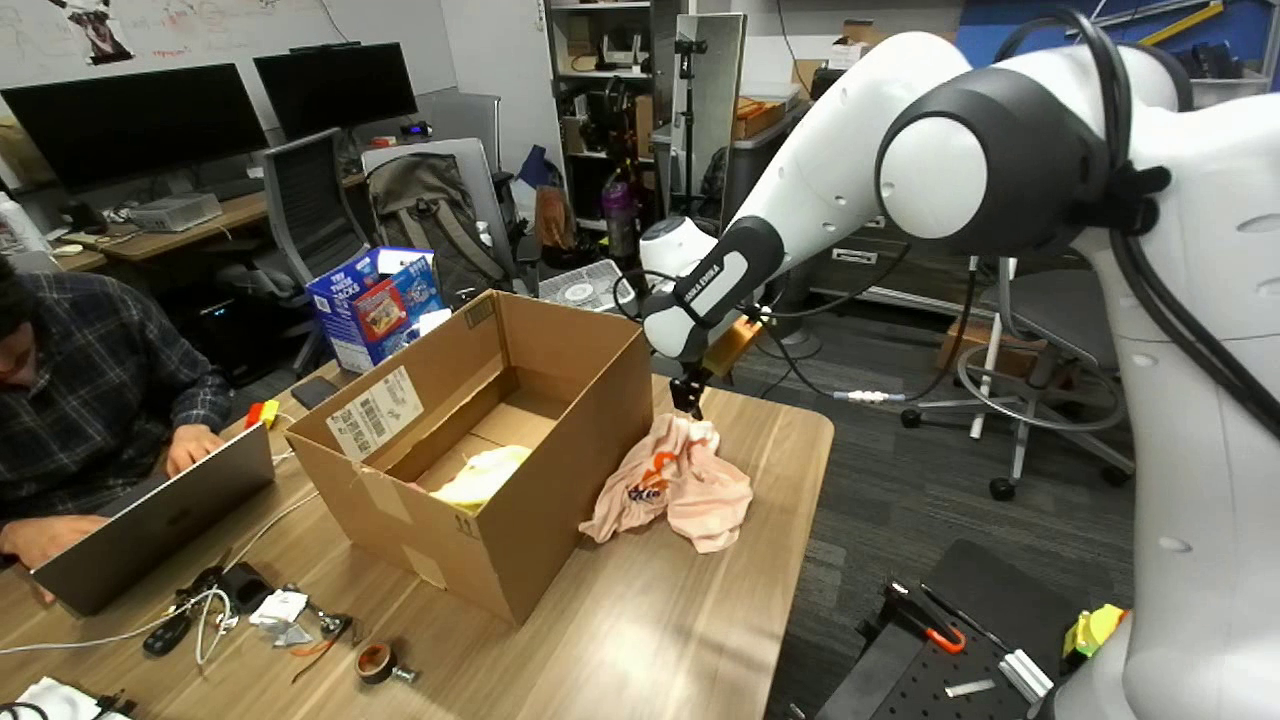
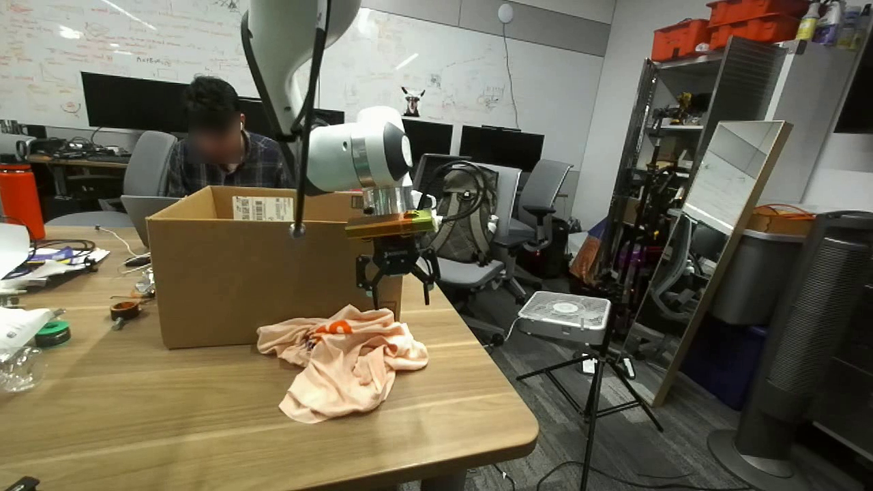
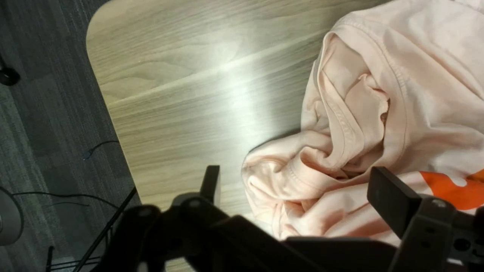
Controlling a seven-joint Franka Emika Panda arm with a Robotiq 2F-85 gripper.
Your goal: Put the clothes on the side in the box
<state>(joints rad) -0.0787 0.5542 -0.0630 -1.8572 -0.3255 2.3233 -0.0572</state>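
The orange-printed peach garment (image 2: 354,368) lies crumpled in folds below the wide-spread tool (image 2: 401,304).

The table (image 1: 640,650) carries the box (image 2: 228,286), with the peach garment (image 2: 358,368) just beside its long wall, and the laptop (image 1: 160,522) and tape roll (image 1: 372,672) off one end of it.

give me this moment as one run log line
end effector: open, empty, at edge of peach garment | peach garment: crumpled on table, beside box | yellow cloth: inside box | next, likely: grasp peach garment
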